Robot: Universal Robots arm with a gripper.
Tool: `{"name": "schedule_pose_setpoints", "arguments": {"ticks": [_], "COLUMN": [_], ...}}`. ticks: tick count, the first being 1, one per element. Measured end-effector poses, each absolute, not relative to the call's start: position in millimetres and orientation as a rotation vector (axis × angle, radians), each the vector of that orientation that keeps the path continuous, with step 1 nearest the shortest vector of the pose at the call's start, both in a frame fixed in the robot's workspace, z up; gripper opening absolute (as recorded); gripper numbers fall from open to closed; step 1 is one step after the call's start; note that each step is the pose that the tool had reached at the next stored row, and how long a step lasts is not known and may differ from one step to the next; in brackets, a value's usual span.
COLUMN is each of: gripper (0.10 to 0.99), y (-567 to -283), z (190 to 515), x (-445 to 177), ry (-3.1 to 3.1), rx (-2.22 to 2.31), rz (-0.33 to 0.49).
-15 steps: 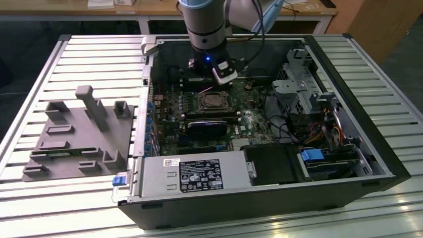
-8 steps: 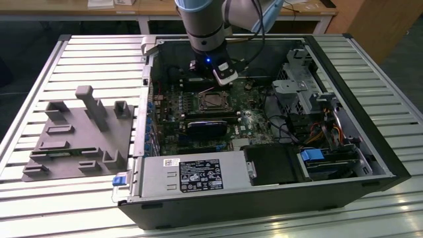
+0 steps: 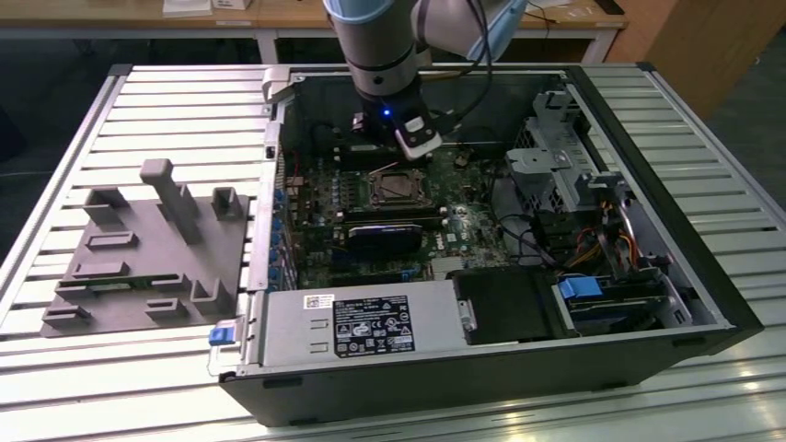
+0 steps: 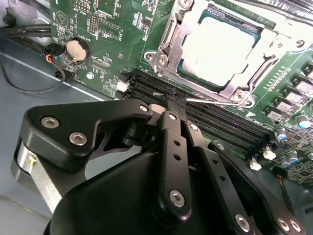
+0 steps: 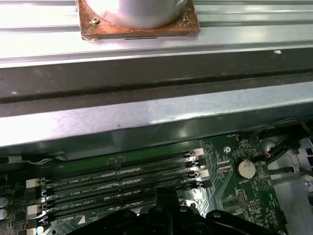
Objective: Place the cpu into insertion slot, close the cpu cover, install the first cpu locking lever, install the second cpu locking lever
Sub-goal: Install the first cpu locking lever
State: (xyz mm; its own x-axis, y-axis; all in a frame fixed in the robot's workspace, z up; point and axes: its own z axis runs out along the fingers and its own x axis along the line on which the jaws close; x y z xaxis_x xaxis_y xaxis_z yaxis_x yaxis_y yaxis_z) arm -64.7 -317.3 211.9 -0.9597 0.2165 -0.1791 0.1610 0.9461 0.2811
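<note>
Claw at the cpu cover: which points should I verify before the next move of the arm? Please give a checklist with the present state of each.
1. The cpu lies flat in its place: ok.
2. The cpu cover is down around the cpu: ok.
3. The claw has its tips at the end of the thin locking lever, above the memory slots: ok.
4. The claw is shut: ok.
5. The claw really pinches the locking lever: cannot tell.
6. The locking lever is hooked and locked: cannot tell.
</note>
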Motion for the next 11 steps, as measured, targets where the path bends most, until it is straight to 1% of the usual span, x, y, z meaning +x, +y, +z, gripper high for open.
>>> {"name": "schedule_pose_setpoints", "arguments": {"ticks": [11], "gripper": [0.102], "y": [-316.1], "z": [208.8], "x": [-74.7], "ry": [2.864], "rx": [0.324], "rz": [0.384]}}
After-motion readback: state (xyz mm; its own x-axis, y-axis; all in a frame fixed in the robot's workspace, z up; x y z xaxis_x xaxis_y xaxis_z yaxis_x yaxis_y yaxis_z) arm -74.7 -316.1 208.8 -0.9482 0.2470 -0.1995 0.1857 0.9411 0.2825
